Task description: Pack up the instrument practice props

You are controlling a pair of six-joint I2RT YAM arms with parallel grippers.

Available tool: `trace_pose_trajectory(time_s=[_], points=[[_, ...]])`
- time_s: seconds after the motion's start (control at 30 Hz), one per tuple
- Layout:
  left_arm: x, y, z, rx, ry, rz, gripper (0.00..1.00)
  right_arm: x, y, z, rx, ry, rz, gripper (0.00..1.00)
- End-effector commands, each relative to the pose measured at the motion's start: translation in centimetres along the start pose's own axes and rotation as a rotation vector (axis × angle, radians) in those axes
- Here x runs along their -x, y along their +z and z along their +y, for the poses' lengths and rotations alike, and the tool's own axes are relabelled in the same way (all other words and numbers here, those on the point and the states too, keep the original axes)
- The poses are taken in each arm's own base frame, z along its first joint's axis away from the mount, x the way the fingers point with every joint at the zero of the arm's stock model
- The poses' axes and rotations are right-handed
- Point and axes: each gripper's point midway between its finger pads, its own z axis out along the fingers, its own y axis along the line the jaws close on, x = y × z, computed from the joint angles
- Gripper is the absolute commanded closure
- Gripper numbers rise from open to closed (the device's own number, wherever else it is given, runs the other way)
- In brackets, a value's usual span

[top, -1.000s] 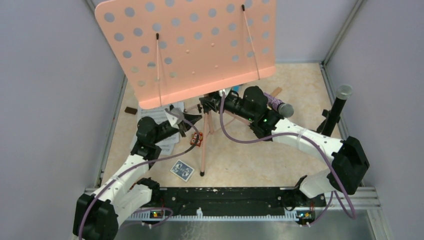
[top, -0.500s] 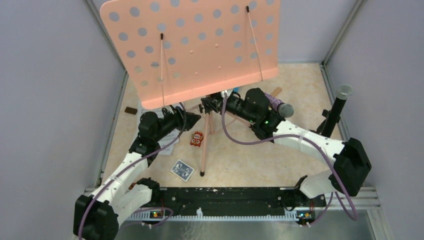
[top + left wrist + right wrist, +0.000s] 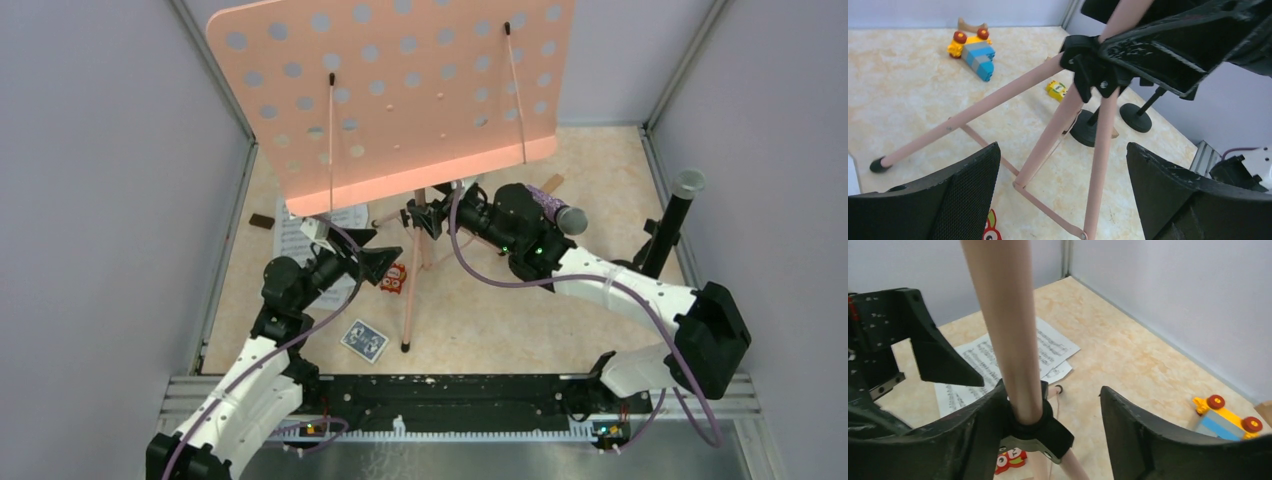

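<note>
Right now your salmon-pink music rack stands mid-table: a flat panel punched with round holes, on a smooth round pole over three slim tripod legs. White sheet-music pages lie flat on the marbled table, left of the legs. Your left gripper, on a low, forward-reaching arm, faces the legs with its mesh-textured fingers spread wide, touching nothing. Your right gripper reaches in from the right, jaws apart around the pole, one finger against the black collar.
</note>
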Motion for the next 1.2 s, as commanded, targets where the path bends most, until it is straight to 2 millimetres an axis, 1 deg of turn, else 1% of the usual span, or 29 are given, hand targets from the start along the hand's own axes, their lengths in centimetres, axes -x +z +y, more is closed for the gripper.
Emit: trace_pose_trajectory(time_s=[0.0, 0.07, 0.2, 0.37, 0.47, 0.5, 0.6, 0.73, 0.83, 0.87, 0.93, 1.07, 1.13, 1.17], points=[[1.1, -0.3, -2.9, -0.17, 0.135, -0.043, 0.01, -3.2, -2.2, -0.9, -0.074, 0.065, 0.144, 0.3], [0.7, -0.3, -3.6, -0.214, 0.131, -0.021, 0.01, -3.4, -2.9, -1.0, -0.082, 0.065, 0.153, 0.28], [-0.1, -0.1, -3.5, -0.212, 0.102, 0.008, 0.01, -3.7, -4.7, -0.9, -0.086, 0.065, 0.157, 0.27], [-1.0, 0.4, -4.3, -0.229, 0.072, 0.011, 0.01, -4.8, -6.5, -0.9, -0.081, 0.01, 0.182, 0.27], [-1.8, 0.9, -4.7, -0.236, 0.054, 0.028, 0.01, -5.8, -7.0, -1.2, -0.082, -0.029, 0.187, 0.28], [-2.2, 1.1, -5.0, -0.242, 0.045, 0.038, 0.01, -6.1, -6.9, -1.4, -0.084, -0.042, 0.19, 0.29], [-3.1, 1.6, -5.3, -0.257, 0.017, 0.064, 0.08, -6.8, -6.2, -1.9, -0.093, -0.069, 0.179, 0.31], [-4.3, 2.2, -5.6, -0.275, -0.006, 0.103, 0.13, -6.5, -4.5, -3.6, -0.152, -0.09, 0.15, 0.34], [-5.4, 2.5, -5.5, -0.267, -0.014, 0.131, 0.18, -6.2, -3.0, -4.1, -0.16, -0.105, 0.119, 0.35], [-5.6, 2.6, -5.4, -0.26, -0.012, 0.138, 0.21, -6.7, -2.5, -4.1, -0.156, -0.109, 0.128, 0.37], [-6.1, 2.6, -5.1, -0.252, -0.003, 0.149, 0.3, -6.8, -1.7, -4.1, -0.148, -0.111, 0.127, 0.46], [-6.5, 2.7, -4.7, -0.247, 0.028, 0.155, 0.53, -6.2, -1.3, -3.8, -0.146, -0.065, 0.071, 0.66], [-6.5, 2.9, -4.7, -0.252, 0.05, 0.156, 0.67, -5.7, -1.3, -3.4, -0.136, -0.027, 0.039, 0.76], [-6.5, 3.1, -4.6, -0.254, 0.063, 0.156, 0.73, -5.4, -1.2, -2.8, -0.11, -0.003, 0.024, 0.81]])
